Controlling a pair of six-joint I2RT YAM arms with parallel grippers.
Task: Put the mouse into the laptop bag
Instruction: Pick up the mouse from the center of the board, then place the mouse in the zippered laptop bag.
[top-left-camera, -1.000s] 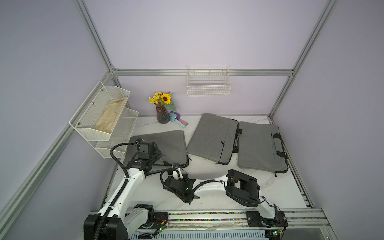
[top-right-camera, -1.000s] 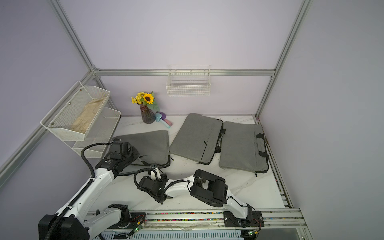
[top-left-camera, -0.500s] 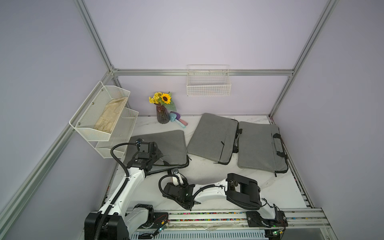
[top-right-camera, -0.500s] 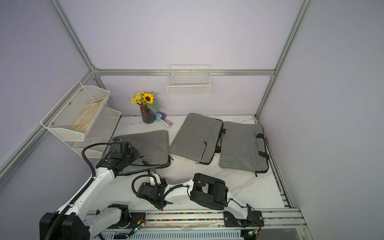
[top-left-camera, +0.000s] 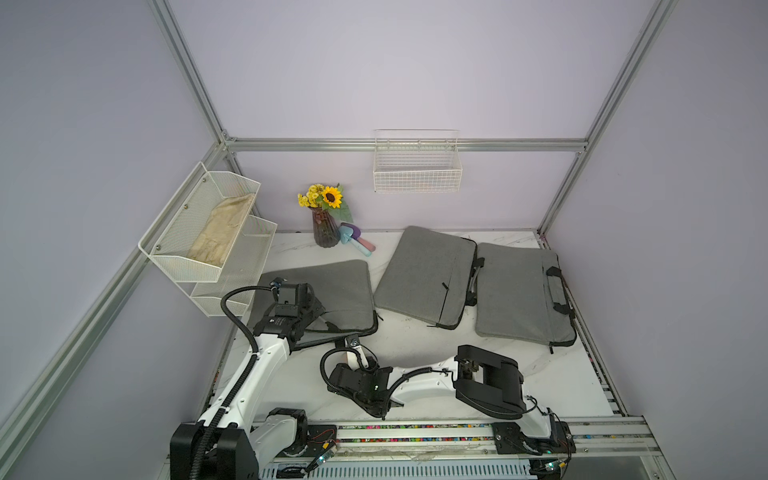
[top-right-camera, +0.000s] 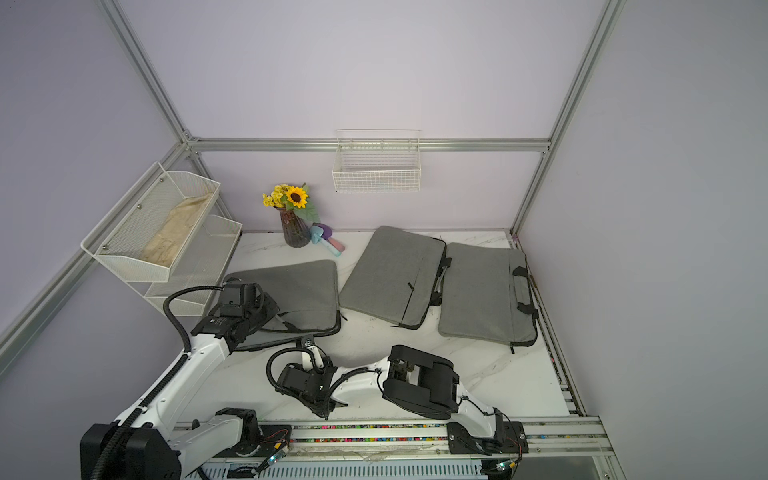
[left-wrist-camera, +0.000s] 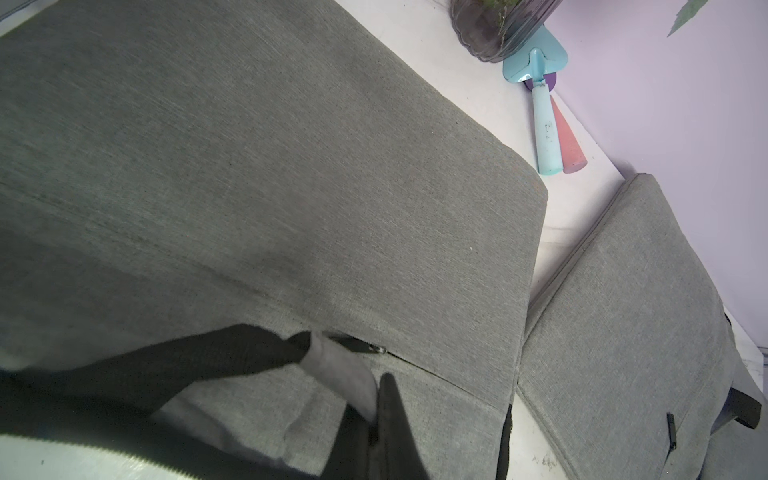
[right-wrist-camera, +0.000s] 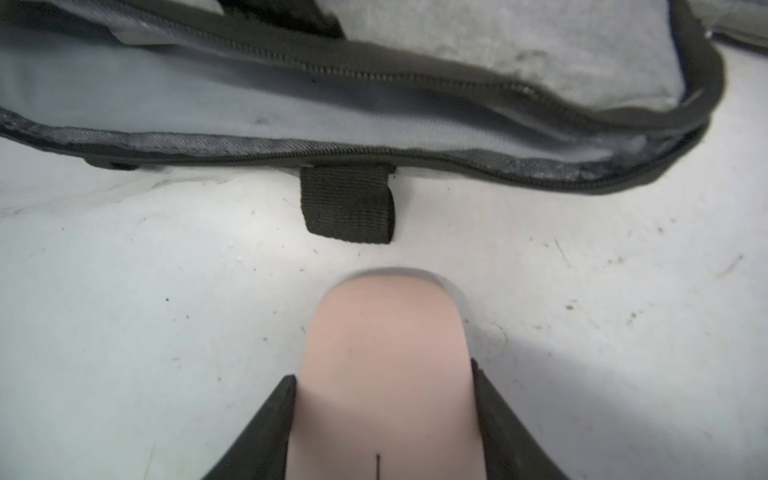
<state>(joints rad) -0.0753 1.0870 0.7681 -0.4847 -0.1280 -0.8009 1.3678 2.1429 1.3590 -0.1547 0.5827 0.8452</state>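
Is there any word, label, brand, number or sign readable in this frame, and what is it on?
No text can be read here.
Faint dark scribble on the blue trowel handle: too blurred to read.
Small white mark on the left arm: too small to read.
No print shows on the pink mouse or the laptop bag.

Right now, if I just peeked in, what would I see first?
Probably the bright sunflower bouquet at the back of the white table, with three flat grey bags nearby. Up close, a pink mouse is between the right fingers, just in front of the open laptop bag, whose grey fabric the left fingers pinch.
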